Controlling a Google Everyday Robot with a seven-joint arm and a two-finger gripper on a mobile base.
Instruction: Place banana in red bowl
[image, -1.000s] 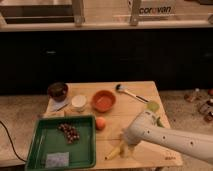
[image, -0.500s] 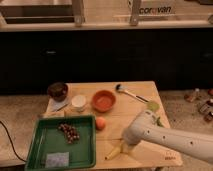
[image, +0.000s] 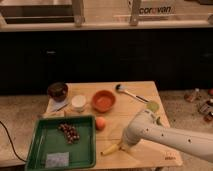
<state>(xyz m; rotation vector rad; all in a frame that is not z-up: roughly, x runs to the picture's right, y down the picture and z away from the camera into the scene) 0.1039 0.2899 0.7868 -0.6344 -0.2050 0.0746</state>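
Camera view, lower centre: the banana (image: 109, 149) lies flat on the pale wooden table (image: 135, 102), just off the lower right corner of the green tray (image: 36, 145). It is slim, smooth, pale yellow and slightly curved. Its long axis runs from lower left to upper right, and the upper right end meets the tip of the arm.

The gripper (image: 122, 146) sits at the end of a white, rounded arm that enters from the lower right of the frame. It is low over the table, at the banana's upper right end. It is nearly shut, closing on the banana.

The red bowl (image: 104, 100) stands well apart from the banana, upper centre of the table. It is round, shallow and orange-red. A small round orange fruit (image: 100, 123) lies between bowl and banana, beside the tray's right wall. The tray is rectangular with a raised rim and holds a dark clustered heap (image: 69, 132) and a flat grey-blue square (image: 57, 159). Left of the red bowl stand a white cup (image: 78, 102) and a dark maroon bowl (image: 57, 91).
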